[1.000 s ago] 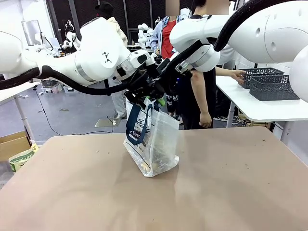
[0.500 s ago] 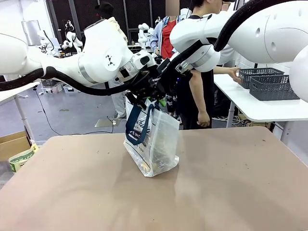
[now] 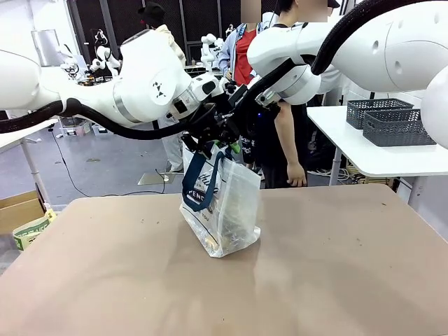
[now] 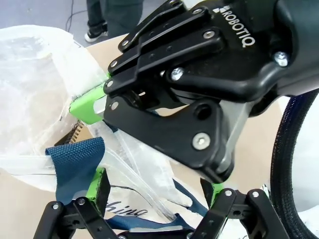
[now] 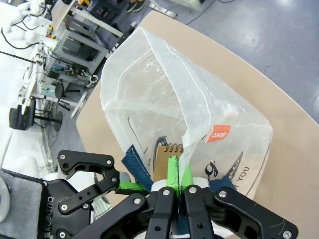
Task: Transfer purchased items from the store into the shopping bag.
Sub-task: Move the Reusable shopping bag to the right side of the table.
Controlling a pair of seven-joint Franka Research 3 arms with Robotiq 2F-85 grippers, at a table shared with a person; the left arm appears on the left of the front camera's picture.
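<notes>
The shopping bag (image 3: pixel 222 210), translucent white with navy handles, stands upright mid-table. My right gripper (image 3: pixel 235 144) is shut on its upper rim; in the right wrist view the green pads (image 5: pixel 173 172) pinch the film together. My left gripper (image 3: pixel 210 143) hovers open right beside it at the bag's mouth. In the left wrist view a navy handle strap (image 4: pixel 75 162) and crumpled film lie between its spread fingers (image 4: pixel 99 183). A tan spiral notebook (image 5: pixel 167 152), one of the purchased items, shows inside the bag. Two dark grey slotted baskets (image 3: pixel 395 126) stand on a side table; which is the store I cannot tell.
A white side table (image 3: pixel 378 157) stands at the right beyond the brown table (image 3: pixel 336 280). A person (image 3: pixel 280 133) stands just behind the grippers and the bag. A cardboard box (image 3: pixel 17 210) sits on the floor at left.
The person's hand has drawn back from the baskets on the side table. My left arm has shifted slightly sideways at the bag's mouth. The bag and right gripper have stayed put.
</notes>
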